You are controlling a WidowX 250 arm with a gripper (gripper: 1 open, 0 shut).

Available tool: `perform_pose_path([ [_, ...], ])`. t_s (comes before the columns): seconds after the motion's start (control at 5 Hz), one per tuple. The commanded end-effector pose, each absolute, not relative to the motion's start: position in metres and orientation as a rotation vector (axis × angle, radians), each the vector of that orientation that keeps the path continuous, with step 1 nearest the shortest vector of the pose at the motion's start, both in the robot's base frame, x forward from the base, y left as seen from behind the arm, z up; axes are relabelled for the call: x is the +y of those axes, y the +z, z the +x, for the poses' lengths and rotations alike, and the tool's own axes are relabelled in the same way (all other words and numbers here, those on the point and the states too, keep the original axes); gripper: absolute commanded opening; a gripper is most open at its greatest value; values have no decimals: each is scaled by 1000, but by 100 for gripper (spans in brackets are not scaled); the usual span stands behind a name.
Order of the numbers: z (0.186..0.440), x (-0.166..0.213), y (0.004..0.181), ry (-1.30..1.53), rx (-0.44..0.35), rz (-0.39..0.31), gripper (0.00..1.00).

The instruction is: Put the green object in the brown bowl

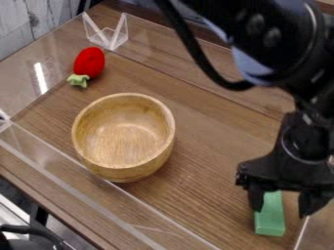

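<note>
The gripper (284,202) straddles the green object (271,215) with jaws spread, ready to pinch; the brown bowl (123,136) sits at 10 o'clock.

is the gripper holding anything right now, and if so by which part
Nothing is held. The gripper is open, its fingers straddling the upper end of the green block, which lies flat on the table.

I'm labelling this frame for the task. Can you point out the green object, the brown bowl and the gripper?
green object (271,217): camera view, its lower flat face.
brown bowl (96,157): camera view, its near left rim.
gripper (283,200): camera view, midway between the open fingertips, astride the block.
</note>
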State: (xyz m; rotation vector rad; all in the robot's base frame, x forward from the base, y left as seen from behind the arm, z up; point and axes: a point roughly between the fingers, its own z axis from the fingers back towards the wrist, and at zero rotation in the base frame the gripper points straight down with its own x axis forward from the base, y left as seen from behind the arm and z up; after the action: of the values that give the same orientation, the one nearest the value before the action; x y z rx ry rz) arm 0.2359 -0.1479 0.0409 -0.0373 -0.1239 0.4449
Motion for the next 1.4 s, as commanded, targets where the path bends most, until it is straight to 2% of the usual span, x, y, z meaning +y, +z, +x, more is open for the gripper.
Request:
perform_pose_path([
  [0.0,232,-155,32,396,-139,-51,100],
  [0.2,225,-158,33,342,-136,-61,0],
  [0.4,231,-158,60,343,-151,-87,0],
  [0.6,236,-157,95,345,-174,-117,0],
  [0.8,239,-139,114,383,-197,-113,0],
  [1.0,237,-115,125,435,-213,-93,0],
  [1.2,216,-79,140,466,-224,-51,0],
])
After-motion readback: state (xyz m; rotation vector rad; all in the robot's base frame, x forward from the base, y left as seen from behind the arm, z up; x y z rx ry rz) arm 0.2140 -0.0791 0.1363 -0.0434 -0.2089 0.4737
